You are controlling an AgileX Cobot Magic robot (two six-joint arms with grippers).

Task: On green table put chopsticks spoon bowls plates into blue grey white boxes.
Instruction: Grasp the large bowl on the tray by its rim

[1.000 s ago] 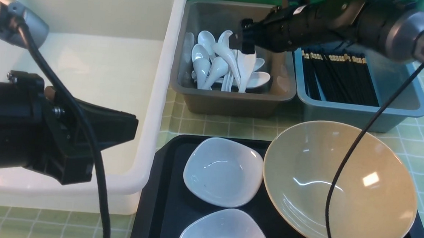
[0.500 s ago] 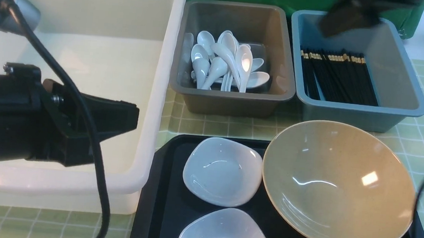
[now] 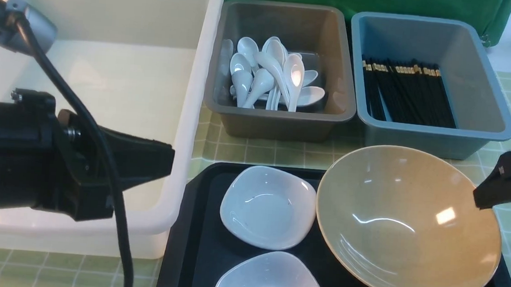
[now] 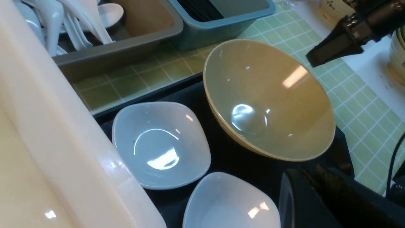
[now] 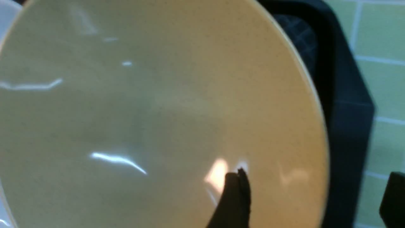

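The right gripper (image 3: 502,199), jaws wide apart and empty, hangs astride the tan bowl (image 3: 406,221) rim at frame right.

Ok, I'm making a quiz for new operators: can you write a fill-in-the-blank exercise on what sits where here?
1. The grey box holds a pile of white ____.
2. The blue box holds a row of black ____.
3. The tan bowl and two small white bowls sit on a black ____.
Missing words: spoons; chopsticks; tray.
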